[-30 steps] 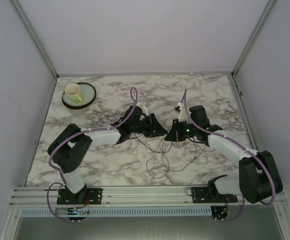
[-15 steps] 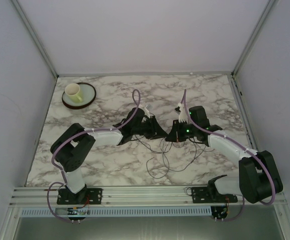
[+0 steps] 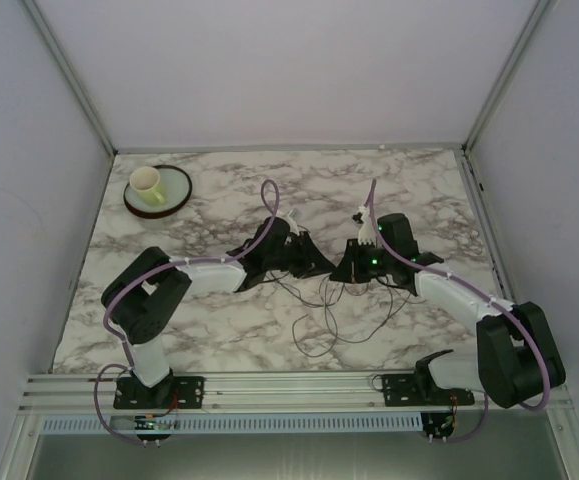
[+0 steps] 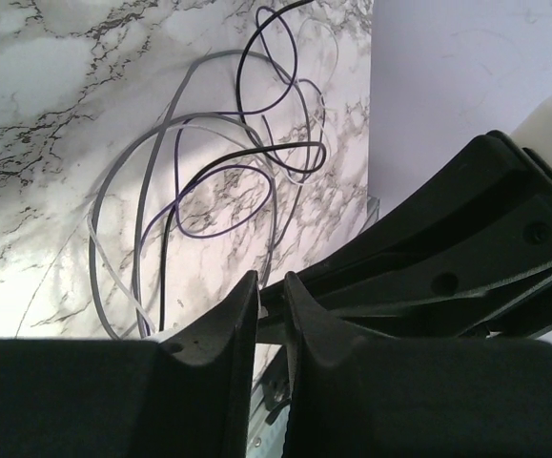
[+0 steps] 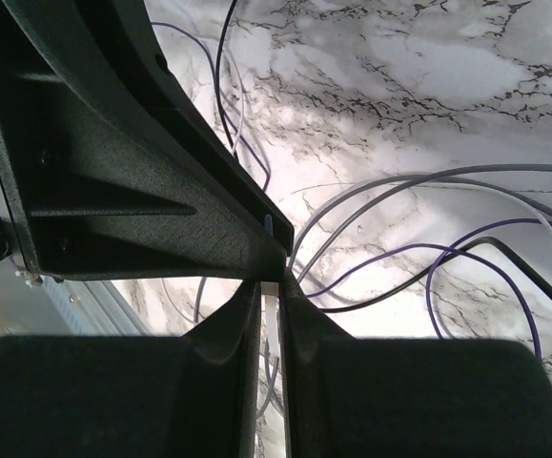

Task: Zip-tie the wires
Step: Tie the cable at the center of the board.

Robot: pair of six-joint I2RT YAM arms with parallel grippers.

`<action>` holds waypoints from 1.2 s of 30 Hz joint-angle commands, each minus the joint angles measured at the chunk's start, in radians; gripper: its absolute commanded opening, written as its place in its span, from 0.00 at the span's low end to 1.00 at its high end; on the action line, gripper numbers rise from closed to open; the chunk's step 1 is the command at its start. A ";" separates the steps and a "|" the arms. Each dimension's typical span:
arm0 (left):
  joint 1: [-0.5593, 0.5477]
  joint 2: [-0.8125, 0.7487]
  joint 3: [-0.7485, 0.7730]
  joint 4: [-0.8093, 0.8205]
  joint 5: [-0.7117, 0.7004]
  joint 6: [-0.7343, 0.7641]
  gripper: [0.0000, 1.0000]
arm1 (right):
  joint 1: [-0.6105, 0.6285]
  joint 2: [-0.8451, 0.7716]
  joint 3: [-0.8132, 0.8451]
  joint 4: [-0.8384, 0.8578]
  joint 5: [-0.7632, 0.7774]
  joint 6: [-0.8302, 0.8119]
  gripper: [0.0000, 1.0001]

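Note:
The wires (image 3: 331, 312) lie in loose dark, grey and purple loops on the marble table, just in front of both grippers. They also show in the left wrist view (image 4: 228, 162) and the right wrist view (image 5: 428, 229). My left gripper (image 3: 321, 266) and right gripper (image 3: 341, 270) meet tip to tip above the wires at mid-table. The right gripper (image 5: 270, 291) is shut on a thin white zip tie (image 5: 269, 307). The left gripper (image 4: 271, 286) is nearly closed, with a small white piece of the zip tie (image 4: 262, 311) between its jaws. The rest of the tie is hidden.
A dark-rimmed plate (image 3: 174, 195) with a pale cup (image 3: 146, 182) stands at the back left. Metal rails (image 3: 299, 385) run along the near edge. Walls and frame posts close in the table at the sides and back.
The left arm's elbow and wrist have shifted slightly right, bringing its gripper closer to the right gripper. The right arm and the wires have hardly moved.

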 commanded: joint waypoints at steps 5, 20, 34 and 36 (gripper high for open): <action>-0.023 0.005 -0.015 0.059 -0.021 -0.052 0.15 | 0.017 -0.039 -0.014 0.113 0.058 0.090 0.00; -0.026 0.012 -0.024 0.067 -0.022 -0.050 0.03 | 0.015 -0.059 -0.026 0.152 0.090 0.136 0.00; 0.051 -0.006 0.066 -0.026 -0.037 0.021 0.00 | 0.031 -0.066 -0.054 0.143 0.102 0.138 0.00; 0.075 -0.006 0.106 -0.065 -0.044 0.050 0.00 | 0.043 -0.070 -0.057 0.134 0.119 0.137 0.00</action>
